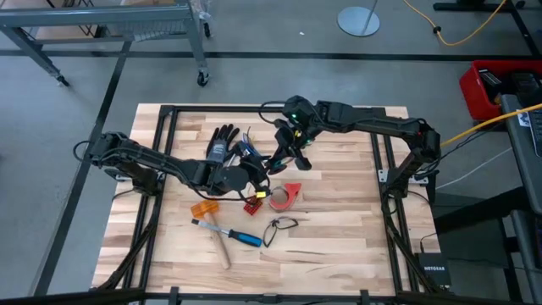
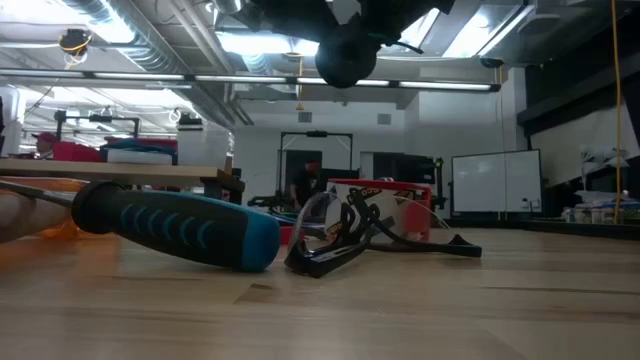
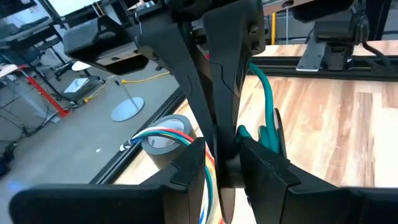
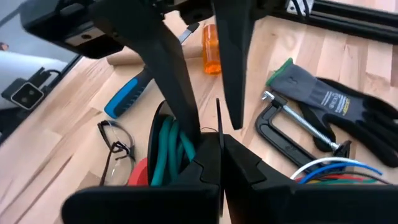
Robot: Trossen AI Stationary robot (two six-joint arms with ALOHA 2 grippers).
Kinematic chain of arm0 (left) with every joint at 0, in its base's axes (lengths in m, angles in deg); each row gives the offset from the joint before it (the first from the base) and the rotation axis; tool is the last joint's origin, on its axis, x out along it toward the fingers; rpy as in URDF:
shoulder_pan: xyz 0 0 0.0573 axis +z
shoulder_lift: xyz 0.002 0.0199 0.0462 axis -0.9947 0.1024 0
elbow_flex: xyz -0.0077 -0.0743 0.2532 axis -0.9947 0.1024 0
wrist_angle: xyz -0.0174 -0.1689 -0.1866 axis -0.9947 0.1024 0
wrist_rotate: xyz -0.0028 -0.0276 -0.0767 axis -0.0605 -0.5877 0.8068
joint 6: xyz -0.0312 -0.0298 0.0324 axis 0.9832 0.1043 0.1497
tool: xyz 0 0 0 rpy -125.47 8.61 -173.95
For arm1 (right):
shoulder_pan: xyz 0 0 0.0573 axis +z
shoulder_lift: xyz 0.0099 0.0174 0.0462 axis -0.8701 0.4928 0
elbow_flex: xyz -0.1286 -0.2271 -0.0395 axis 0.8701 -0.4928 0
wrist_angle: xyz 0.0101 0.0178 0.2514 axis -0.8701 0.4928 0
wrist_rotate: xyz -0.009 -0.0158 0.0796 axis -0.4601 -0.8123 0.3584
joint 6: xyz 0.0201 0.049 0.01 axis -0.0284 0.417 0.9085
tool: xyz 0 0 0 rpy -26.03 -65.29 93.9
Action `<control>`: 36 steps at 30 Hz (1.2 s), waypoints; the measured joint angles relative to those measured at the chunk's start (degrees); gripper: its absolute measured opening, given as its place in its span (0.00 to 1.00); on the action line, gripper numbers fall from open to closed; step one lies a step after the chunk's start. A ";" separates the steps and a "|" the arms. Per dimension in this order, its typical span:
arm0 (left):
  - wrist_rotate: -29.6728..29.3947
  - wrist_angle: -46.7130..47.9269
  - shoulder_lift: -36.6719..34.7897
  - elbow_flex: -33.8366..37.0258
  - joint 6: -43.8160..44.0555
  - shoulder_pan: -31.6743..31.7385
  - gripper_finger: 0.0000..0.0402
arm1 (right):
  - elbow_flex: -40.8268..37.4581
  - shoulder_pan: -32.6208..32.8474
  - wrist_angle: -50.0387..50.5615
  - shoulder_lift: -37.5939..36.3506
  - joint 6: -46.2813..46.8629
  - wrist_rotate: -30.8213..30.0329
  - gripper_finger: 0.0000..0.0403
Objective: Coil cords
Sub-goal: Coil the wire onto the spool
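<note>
A: Where do the cords (image 3: 163,137) lie?

B: Mid-table, beside the black glove (image 1: 222,141), right between the two grippers. In the left wrist view the multicoloured strands run alongside the left gripper (image 3: 222,149)'s fingers.

A: Which arm is nearer?

B: Both meet there. The left gripper is still part open around the right gripper's finger tips; the right gripper (image 4: 208,146) is pinched shut, what it grips is unclear.

Left pincer (image 1: 251,180) parted, right pincer (image 1: 288,158) shut, close together mid-table.
</note>
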 joint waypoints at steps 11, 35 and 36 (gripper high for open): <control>3.96 6.61 0.00 0.00 6.34 0.02 0.23 | 0.00 0.70 1.71 -0.02 -4.07 -1.47 0.01; 4.33 5.99 0.00 0.07 3.46 0.08 0.01 | 0.00 0.68 0.81 -0.09 -4.32 1.13 0.01; 4.32 6.00 0.00 0.07 3.89 0.08 0.00 | 0.00 0.68 0.79 -0.09 -4.32 1.14 0.01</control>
